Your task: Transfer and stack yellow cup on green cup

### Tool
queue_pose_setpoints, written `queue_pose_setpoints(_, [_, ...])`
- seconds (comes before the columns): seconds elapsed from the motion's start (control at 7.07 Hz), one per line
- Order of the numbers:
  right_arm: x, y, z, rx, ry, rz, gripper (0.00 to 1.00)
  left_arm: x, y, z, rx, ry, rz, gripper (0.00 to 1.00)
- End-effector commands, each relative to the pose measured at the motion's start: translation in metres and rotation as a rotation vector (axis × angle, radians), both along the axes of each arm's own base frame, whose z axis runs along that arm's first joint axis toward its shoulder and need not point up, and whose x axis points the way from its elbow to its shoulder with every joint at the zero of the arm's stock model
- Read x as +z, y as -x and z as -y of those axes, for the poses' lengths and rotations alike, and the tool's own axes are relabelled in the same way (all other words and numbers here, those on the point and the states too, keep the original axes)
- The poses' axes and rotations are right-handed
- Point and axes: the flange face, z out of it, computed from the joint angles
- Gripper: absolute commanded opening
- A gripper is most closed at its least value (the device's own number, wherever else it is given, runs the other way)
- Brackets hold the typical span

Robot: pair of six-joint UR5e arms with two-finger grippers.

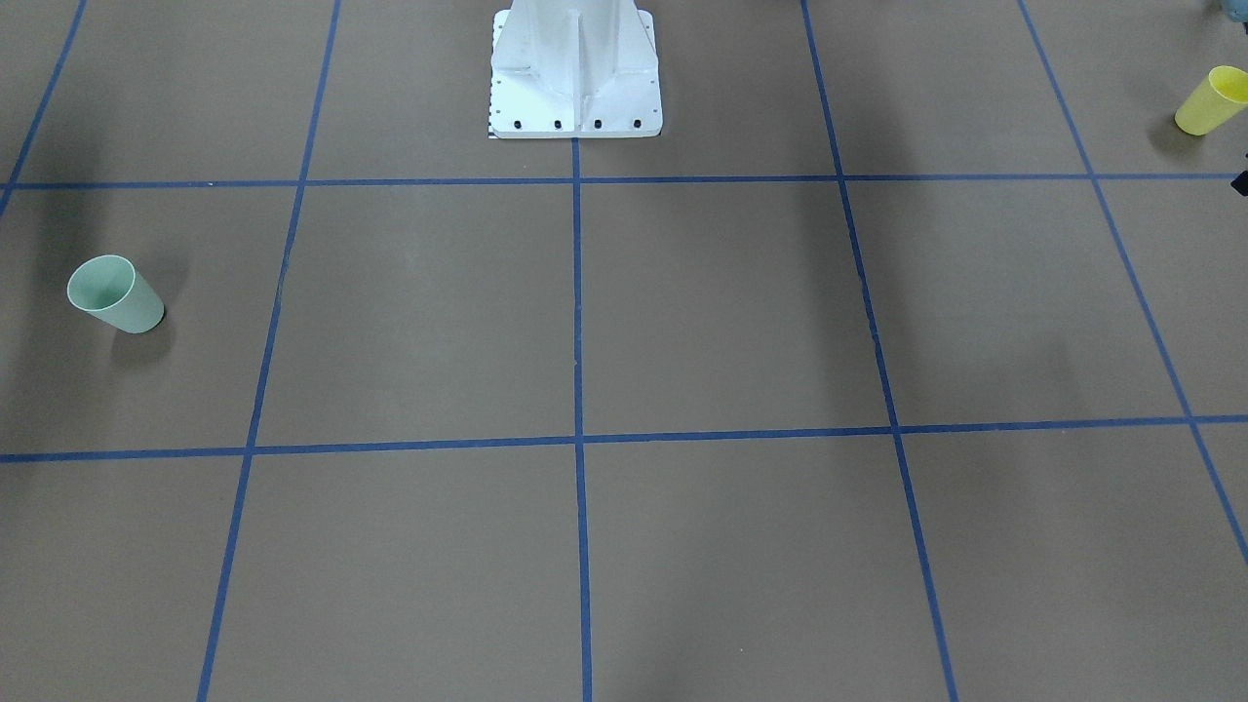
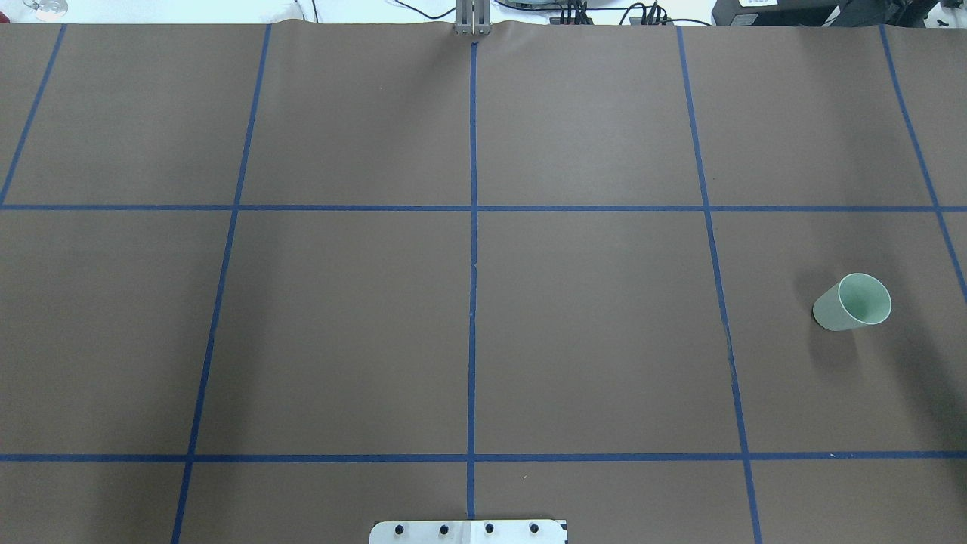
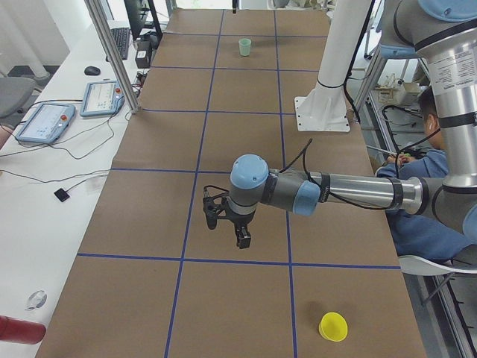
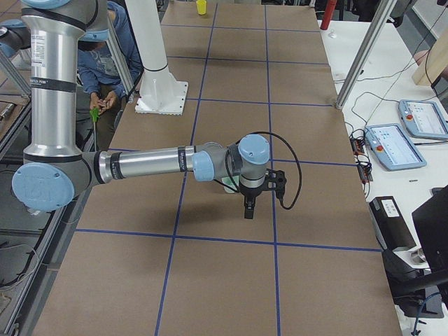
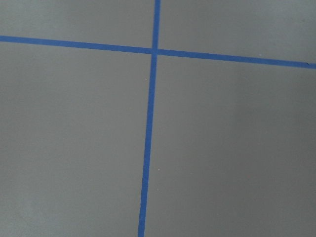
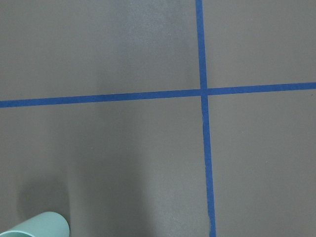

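Note:
The yellow cup [image 1: 1209,100] stands upright at the table's end on my left, and it also shows in the exterior left view as the yellow cup [image 3: 333,327]. The green cup [image 2: 852,302] stands upright at the opposite end; the right wrist view catches its rim, the green cup [image 6: 37,226]. My left gripper [image 3: 227,230] hangs above the table, well apart from the yellow cup. My right gripper [image 4: 249,208] hangs close by the green cup [image 4: 228,186], which the arm partly hides. Only the side views show either gripper, and both are open.
The white robot pedestal [image 1: 575,78] stands at the table's middle edge. A person [image 3: 425,149] sits beside the robot. Tablets [image 3: 45,123] and cables lie on the side bench, with metal posts [image 3: 112,52] along the table's far edge.

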Motion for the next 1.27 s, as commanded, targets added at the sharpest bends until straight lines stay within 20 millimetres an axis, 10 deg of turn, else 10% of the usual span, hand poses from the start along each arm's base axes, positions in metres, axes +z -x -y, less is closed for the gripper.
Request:
queue_pose_setpoints(0.0, [-0.001,0.004,0.000,-0.009,-0.006,0.017,1.00,0.008,-0.027,0.010,-0.190,0.165,0.130,1.00])
queue_pose_setpoints(0.14, [-0.003,0.006,0.001,-0.012,-0.016,0.017,1.00,0.010,-0.057,0.012,-0.309,0.229,0.187,1.00])
queue_pose_setpoints(0.57, [-0.011,0.006,0.003,-0.014,-0.086,0.030,1.00,0.053,-0.059,-0.006,-0.655,0.340,0.378,1.00])
queue_pose_setpoints(1.13, [-0.015,0.009,0.001,-0.024,-0.093,0.056,1.00,0.127,-0.101,-0.104,-0.919,0.463,0.765,1.00])
